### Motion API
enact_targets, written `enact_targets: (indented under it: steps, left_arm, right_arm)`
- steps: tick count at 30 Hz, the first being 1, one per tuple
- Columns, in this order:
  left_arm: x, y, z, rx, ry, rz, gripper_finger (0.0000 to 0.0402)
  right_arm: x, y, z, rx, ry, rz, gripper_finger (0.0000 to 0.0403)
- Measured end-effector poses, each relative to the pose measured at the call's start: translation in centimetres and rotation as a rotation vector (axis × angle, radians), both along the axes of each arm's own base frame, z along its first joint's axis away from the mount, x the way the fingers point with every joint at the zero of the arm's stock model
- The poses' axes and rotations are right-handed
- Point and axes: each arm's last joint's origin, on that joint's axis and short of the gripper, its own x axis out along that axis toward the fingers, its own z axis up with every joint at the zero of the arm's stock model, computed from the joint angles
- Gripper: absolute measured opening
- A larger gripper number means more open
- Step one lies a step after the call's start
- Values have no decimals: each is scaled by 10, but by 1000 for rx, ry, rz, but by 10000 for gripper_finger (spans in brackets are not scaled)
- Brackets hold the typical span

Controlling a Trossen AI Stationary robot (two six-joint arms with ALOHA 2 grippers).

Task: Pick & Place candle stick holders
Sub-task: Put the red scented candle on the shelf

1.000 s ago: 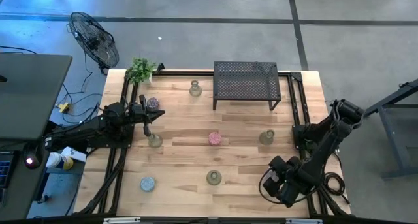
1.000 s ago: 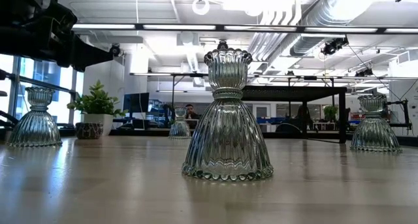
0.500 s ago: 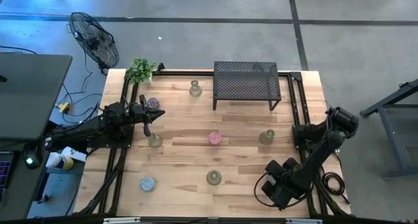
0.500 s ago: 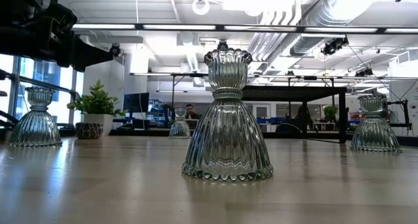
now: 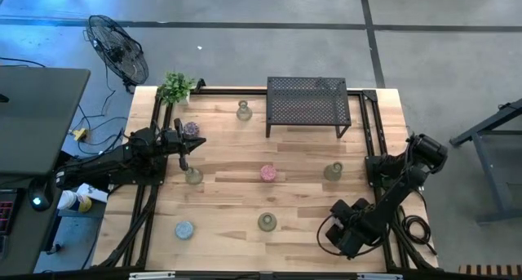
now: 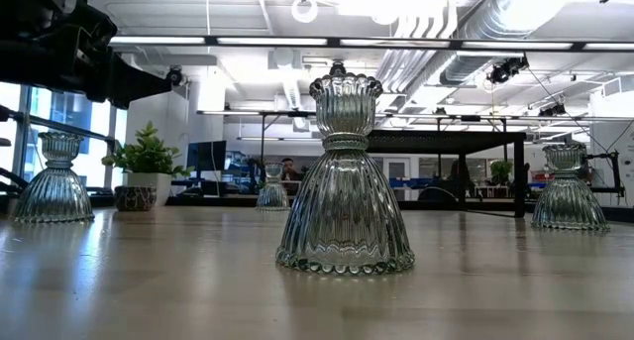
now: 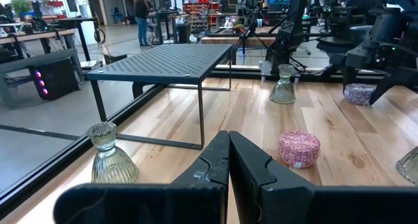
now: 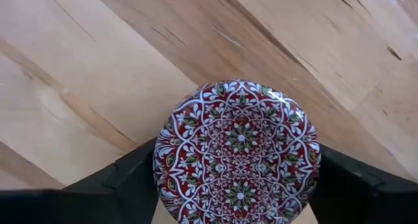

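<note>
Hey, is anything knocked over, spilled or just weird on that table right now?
Nothing stands out. The glass holders stand upright on the table, nothing spilled or broken. The right gripper brackets a red patterned round piece; the left gripper is shut, holding nothing.

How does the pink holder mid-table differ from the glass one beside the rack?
The pink holder is squat, opaque and patterned; the glass holder is taller, bell-shaped, ribbed and clear. The pink holder sits mid-table; the glass holder stands beside the rack. Both stand free on the table.
</note>
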Motion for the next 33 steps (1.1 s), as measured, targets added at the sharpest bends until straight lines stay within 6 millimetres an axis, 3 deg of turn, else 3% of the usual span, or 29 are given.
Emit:
enact_targets:
  steps: [5,9,12,15,19,24,29,33]
  left_arm:
    - [0,0,0,-1,0,0,0]
    - [0,0,0,-1,-1,0,0]
    - [0,0,0,-1,0,4,0]
    - [0,0,0,-1,0,7,0]
    - [0,0,0,-1,0,7,0]
    - [0,0,0,-1,0,8,0]
    - [0,0,0,-3,0,8,0]
    - [0,0,1,13,-9,10,0]
  right_arm:
    - [9,-10,22,41,-90,10,283]
    - [31,-28,65,77,-222,37,283]
    - [49,-60,101,21,-264,40,283]
    - [66,-107,134,-58,-261,55,283]
    - [82,-191,169,-122,-226,55,283]
    - [70,-305,203,-188,-216,3,283]
    - [40,-397,199,-187,-140,-96,283]
    - [20,-444,180,-139,-89,-145,283]
